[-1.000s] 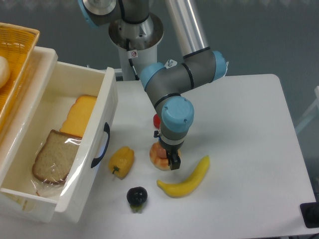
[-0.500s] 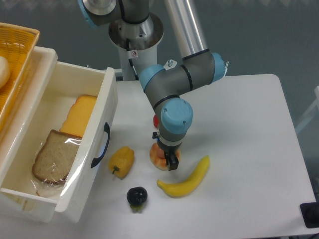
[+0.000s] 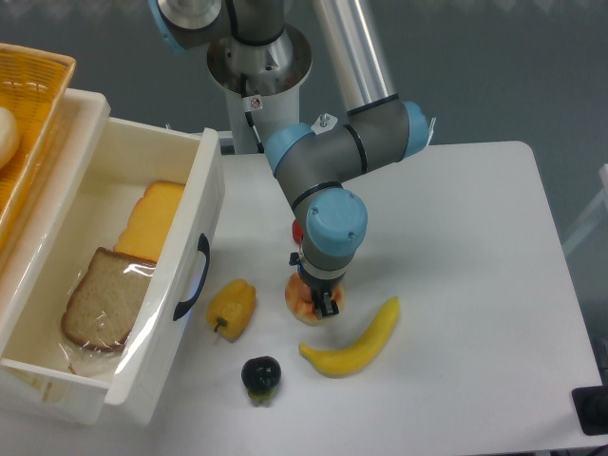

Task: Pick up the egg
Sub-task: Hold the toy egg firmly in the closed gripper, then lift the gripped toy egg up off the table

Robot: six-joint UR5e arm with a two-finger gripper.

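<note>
The egg point(image 3: 298, 301), peach-orange and round, lies on the white table point(image 3: 456, 237) between the yellow pepper and the banana. My gripper point(image 3: 317, 300) points straight down onto it and covers its middle and right side. One dark fingertip point(image 3: 327, 305) shows pressed against the egg's right part; the other is hidden under the wrist. The jaws stand closed in on the egg, which still rests on the table.
A yellow toy pepper point(image 3: 232, 308) lies left of the egg, a banana point(image 3: 359, 340) to its right front, a dark plum point(image 3: 260, 374) in front. A red disc point(image 3: 297, 231) peeks out behind the wrist. An open white drawer point(image 3: 195, 256) holding bread and cheese stands left.
The visible finger has drawn in towards the egg from the right. The egg has stayed in place on the table.
</note>
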